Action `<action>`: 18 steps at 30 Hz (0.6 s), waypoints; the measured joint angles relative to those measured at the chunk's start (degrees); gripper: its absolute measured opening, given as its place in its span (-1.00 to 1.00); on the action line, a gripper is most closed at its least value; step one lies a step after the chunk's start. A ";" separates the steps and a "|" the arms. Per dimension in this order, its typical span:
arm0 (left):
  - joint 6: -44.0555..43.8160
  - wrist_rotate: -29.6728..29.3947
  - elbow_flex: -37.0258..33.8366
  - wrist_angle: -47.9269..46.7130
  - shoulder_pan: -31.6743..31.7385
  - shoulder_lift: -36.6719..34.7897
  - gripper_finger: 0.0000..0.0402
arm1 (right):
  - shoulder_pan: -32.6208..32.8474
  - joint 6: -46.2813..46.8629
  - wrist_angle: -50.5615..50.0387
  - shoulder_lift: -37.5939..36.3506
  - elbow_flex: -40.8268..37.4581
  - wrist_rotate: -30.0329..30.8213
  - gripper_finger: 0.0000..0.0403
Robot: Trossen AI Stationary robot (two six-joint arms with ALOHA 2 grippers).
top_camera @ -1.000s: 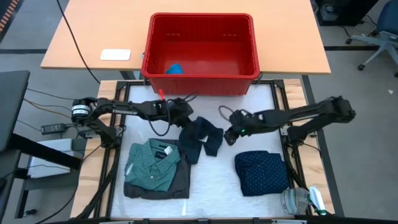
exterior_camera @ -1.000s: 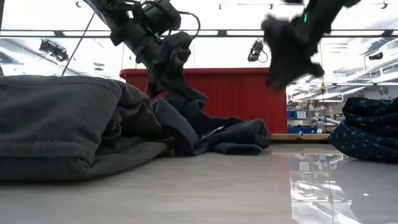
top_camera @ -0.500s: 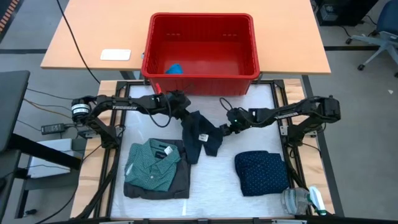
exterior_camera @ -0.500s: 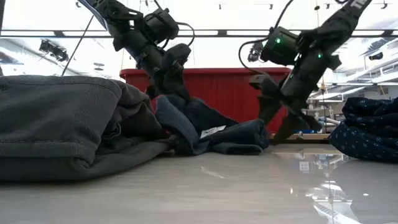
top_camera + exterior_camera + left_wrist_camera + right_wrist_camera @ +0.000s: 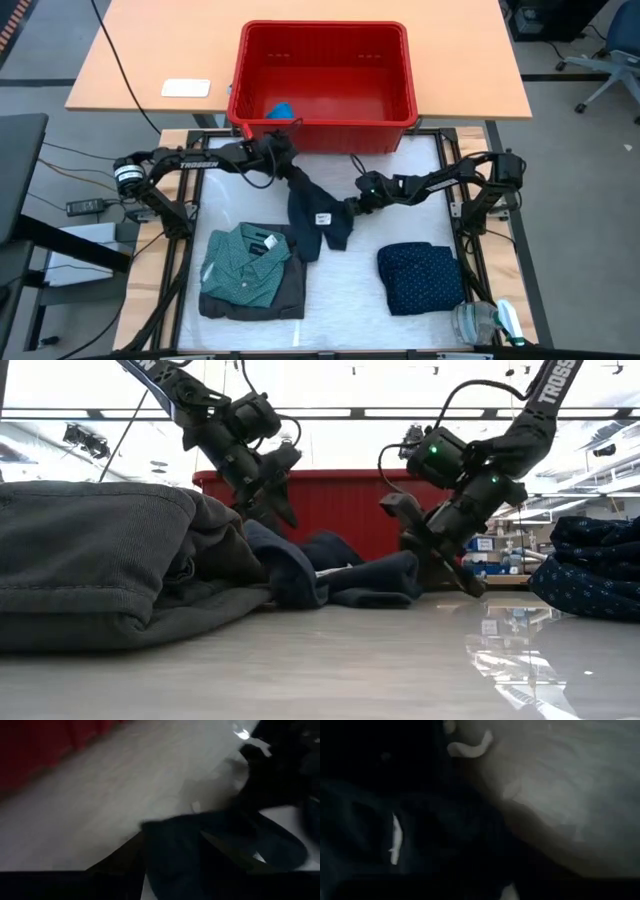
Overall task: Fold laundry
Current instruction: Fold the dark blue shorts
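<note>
Garment [image 5: 318,212], plain dark, stretches between left claw [image 5: 281,158] and right claw [image 5: 352,206], grips unclear.

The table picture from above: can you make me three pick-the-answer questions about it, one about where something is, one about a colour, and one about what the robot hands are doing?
1. Where is the dotted navy cloth?
A. in the basket
B. folded near the table's right front corner
C. on the green shirt

2. What colour is the basket?
A. red
B. yellow
C. white

3. What is the dark cloth in the middle like?
A. neatly folded
B. hanging in the air
C. loose on the table between both grippers

Answers: 1 B, it lies there as a neat square; 2 A, its walls are plainly red; 3 C, the left gripper and right gripper sit at its two ends.
</note>
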 joint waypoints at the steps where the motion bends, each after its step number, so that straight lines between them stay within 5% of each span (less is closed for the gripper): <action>1: 0.08 1.24 0.00 -0.02 0.08 0.00 -0.11 | -0.05 -1.44 -0.05 -0.40 -0.08 0.37 -0.80; 8: 1.97 3.38 0.00 -3.70 0.08 -0.04 -0.11 | -0.50 -4.71 -6.49 -9.77 -0.13 1.70 -0.91; 13: 2.08 -1.71 -0.04 -5.64 0.34 -0.04 -0.09 | 0.27 -5.79 -18.02 -17.35 -0.13 4.95 -0.91; 18: 1.47 -2.34 -2.00 0.83 1.87 2.92 0.06 | 0.32 -7.91 -23.89 -20.25 -0.13 5.50 -0.91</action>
